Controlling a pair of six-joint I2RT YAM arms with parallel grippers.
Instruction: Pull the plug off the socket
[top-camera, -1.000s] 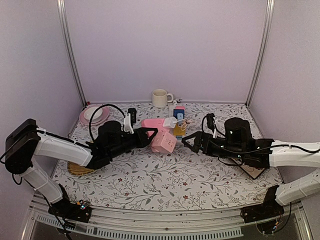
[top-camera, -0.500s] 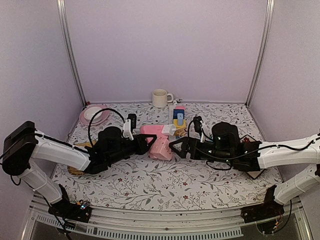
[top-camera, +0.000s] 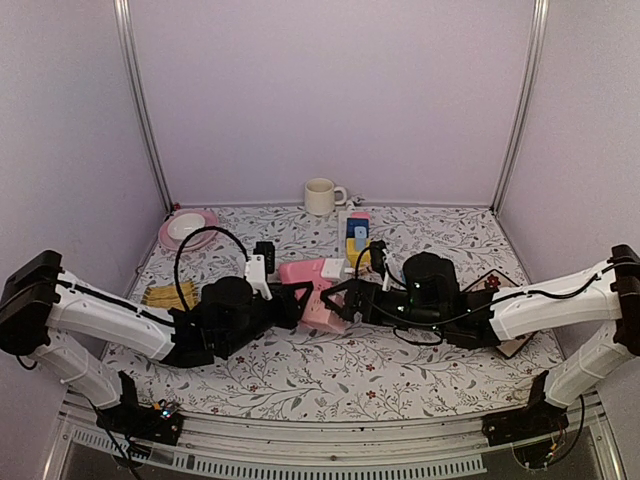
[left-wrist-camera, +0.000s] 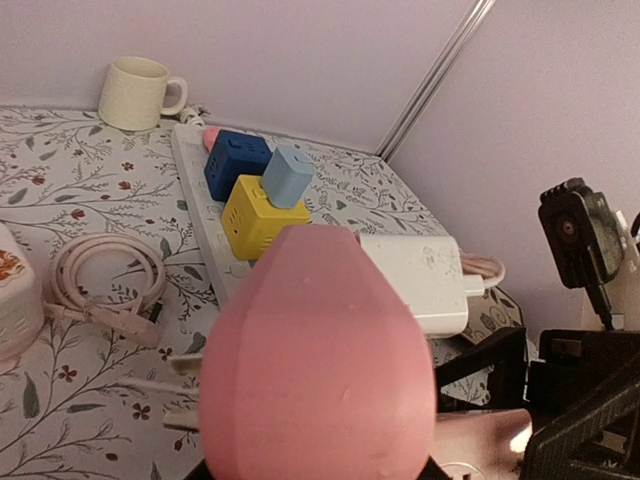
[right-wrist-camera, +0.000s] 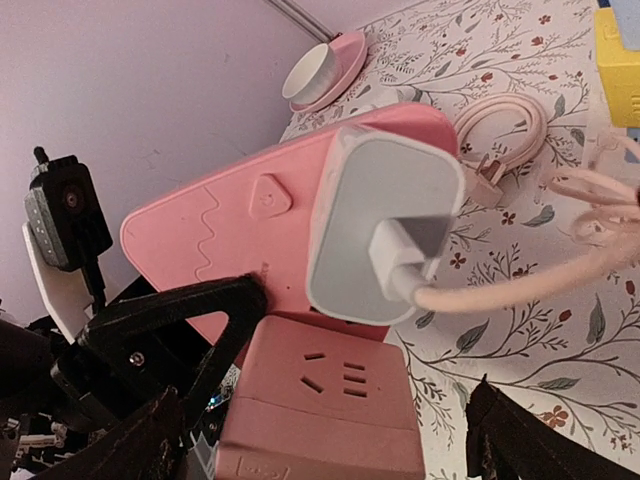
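Note:
A pink socket block (top-camera: 312, 288) is held above the table's middle by my left gripper (top-camera: 297, 300), which is shut on it. A white plug (top-camera: 333, 268) with a pinkish cable sits in the socket's upper face. In the left wrist view the pink socket (left-wrist-camera: 320, 350) fills the foreground and hides my jaws, with the plug (left-wrist-camera: 415, 282) behind it. In the right wrist view the plug (right-wrist-camera: 385, 235) is seated in the socket (right-wrist-camera: 230, 240). My right gripper (right-wrist-camera: 325, 455) is open, with a finger on each side of the pale pink cube plug and below the white plug. It touches neither.
A cream mug (top-camera: 320, 196) stands at the back. A white power strip (left-wrist-camera: 200, 205) carries blue (left-wrist-camera: 235, 165) and yellow (left-wrist-camera: 262, 215) cubes. A coiled pink cable (left-wrist-camera: 105, 285) lies beside it. A pink plate with a bowl (top-camera: 188, 228) is back left, a board (top-camera: 505, 340) right.
My left gripper has carried the socket lower and nearer. My right gripper has moved left until its open fingers are around the pale pink cube plug.

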